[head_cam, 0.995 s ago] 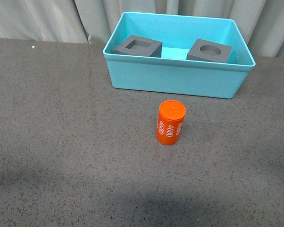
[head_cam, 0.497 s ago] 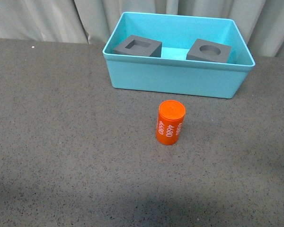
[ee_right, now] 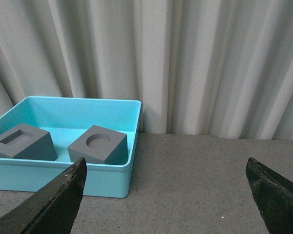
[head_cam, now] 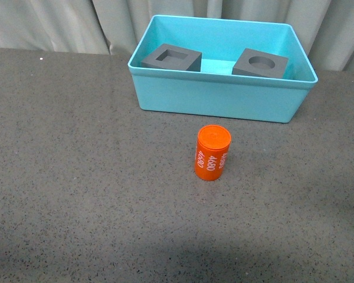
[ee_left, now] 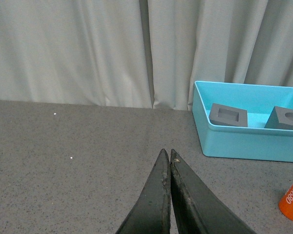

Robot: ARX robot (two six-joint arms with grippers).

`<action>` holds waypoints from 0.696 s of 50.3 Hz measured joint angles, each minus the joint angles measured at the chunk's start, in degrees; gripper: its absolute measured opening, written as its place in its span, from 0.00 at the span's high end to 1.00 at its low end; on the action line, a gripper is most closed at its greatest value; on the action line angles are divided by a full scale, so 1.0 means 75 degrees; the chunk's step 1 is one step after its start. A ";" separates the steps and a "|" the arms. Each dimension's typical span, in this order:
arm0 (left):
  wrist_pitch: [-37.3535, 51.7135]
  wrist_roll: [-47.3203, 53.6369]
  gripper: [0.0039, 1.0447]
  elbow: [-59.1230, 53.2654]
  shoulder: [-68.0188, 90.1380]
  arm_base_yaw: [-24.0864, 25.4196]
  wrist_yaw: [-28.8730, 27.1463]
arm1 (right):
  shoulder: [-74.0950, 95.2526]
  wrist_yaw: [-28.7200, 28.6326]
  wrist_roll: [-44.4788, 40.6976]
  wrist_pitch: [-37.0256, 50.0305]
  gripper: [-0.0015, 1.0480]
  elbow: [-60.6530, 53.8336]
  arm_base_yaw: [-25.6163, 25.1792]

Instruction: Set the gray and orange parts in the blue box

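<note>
We see the orange cylinder (head_cam: 213, 152) upright on the table (head_cam: 76, 177), just in front of the blue box (head_cam: 218, 99), not touching it. The sq-recess gray cube (head_cam: 171, 58) and round-recess gray cube (head_cam: 261, 63) sit inside the box. We judge the cyl. pick is the last step. Left gripper (ee_left: 167, 154) has its fingers pressed together, empty. Right gripper (ee_right: 165, 165) is spread wide, empty. Next: reach the cyl., clamp, lift over the box's front rim.

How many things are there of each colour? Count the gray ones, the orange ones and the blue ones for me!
Gray cubes: 2
Orange cylinder: 1
Blue box: 1
Total: 4
</note>
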 joint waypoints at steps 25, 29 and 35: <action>-0.1950 0.0000 0.97 0.0003 -0.1891 0.0000 0.0009 | -0.0006 -0.0006 0.0000 0.0000 0.09 0.0000 0.0000; -0.1953 0.0000 0.93 0.0003 -0.1891 0.0000 0.0009 | -0.0055 -0.0210 -0.0082 -0.0163 0.09 0.0020 -0.0050; -0.1955 0.0000 0.69 0.0003 -0.1900 0.0000 0.0012 | 0.0117 -0.2530 -0.1807 -0.2838 0.09 0.0717 0.0050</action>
